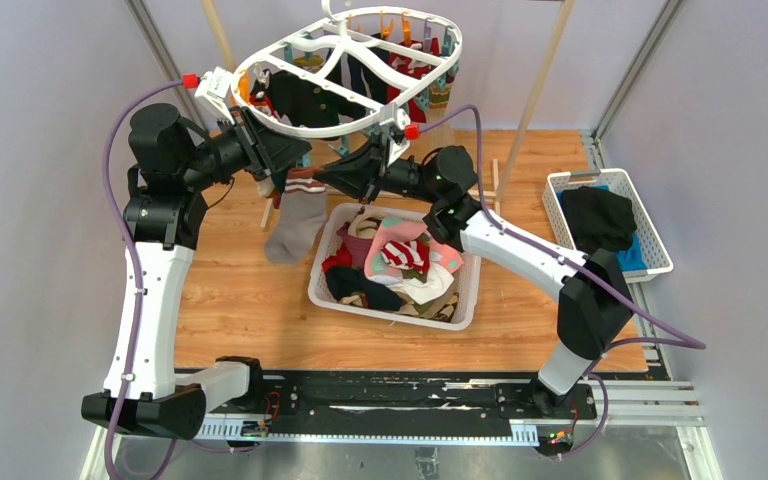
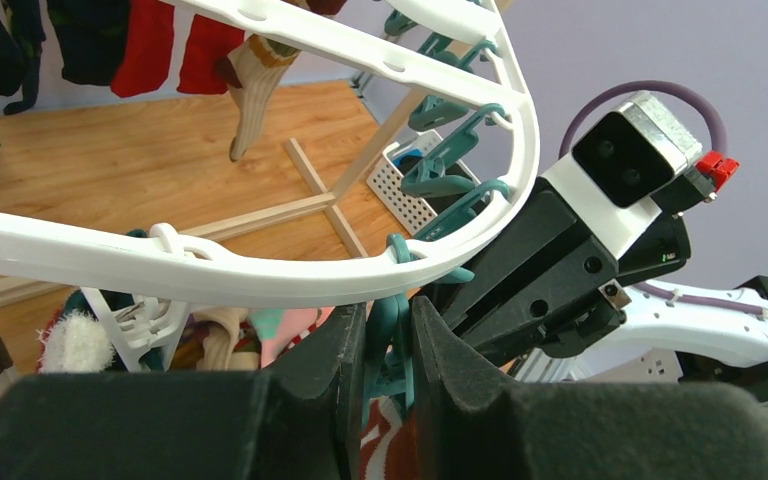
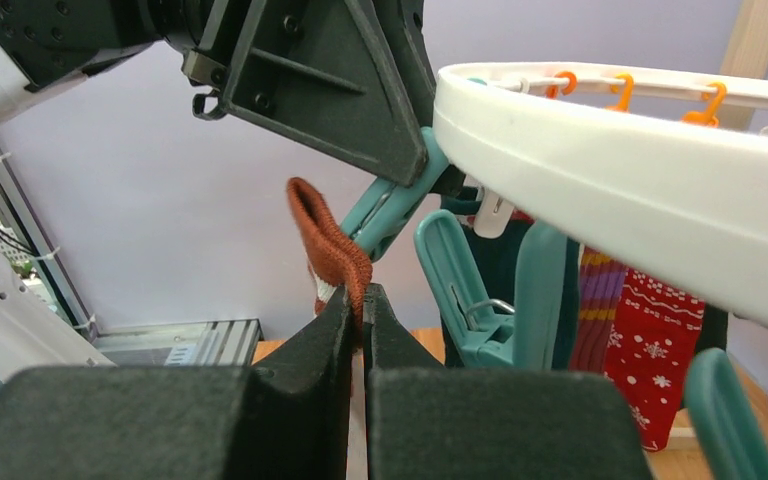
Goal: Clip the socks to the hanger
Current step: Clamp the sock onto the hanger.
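The grey sock (image 1: 295, 225) hangs just under the near rim of the hanger (image 2: 260, 278), its long axis straight up and down, with the rust-and-white striped cuff on top and the toe pointing at the wooden table (image 1: 230, 300). The right gripper (image 3: 357, 305) has its fingers pinched tight on the cuff's edge, right below that rim. The left gripper (image 2: 388, 335), also under the rim, is squeezed around a teal clothespin (image 3: 390, 215) dangling from the hanger, just beside the cuff. Lower down, off the hanger's near side, a white basket (image 1: 317, 285) holds a heap of mixed socks (image 1: 400, 255)
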Controlling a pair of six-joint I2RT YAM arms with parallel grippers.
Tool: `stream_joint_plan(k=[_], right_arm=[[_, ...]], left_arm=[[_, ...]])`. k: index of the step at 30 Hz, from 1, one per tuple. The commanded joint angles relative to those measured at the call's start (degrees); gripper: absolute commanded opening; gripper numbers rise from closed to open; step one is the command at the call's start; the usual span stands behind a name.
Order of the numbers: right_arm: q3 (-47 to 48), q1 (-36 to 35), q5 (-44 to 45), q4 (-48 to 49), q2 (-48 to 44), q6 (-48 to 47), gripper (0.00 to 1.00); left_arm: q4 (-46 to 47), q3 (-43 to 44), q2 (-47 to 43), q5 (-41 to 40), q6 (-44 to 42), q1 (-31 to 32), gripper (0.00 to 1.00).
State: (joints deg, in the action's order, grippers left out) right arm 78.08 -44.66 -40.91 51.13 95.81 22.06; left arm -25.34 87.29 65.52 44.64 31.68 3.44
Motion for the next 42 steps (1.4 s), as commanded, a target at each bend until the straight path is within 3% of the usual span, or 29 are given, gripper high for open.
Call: stream_joint_plan(k=[1,42], right_arm=[[-0.7,-1.2,-1.8,-2.7,0.6,-2.6,0.00],[3.0,-1.2,-1.7,-0.4,1.0,0.2,0.00]], left_arm=[[0.6,-0.1,-0.9,3.8,0.0,0.2,0.07],[0.1,-0.3,-0.9,4.0,-0.9,0.3,0.07]])
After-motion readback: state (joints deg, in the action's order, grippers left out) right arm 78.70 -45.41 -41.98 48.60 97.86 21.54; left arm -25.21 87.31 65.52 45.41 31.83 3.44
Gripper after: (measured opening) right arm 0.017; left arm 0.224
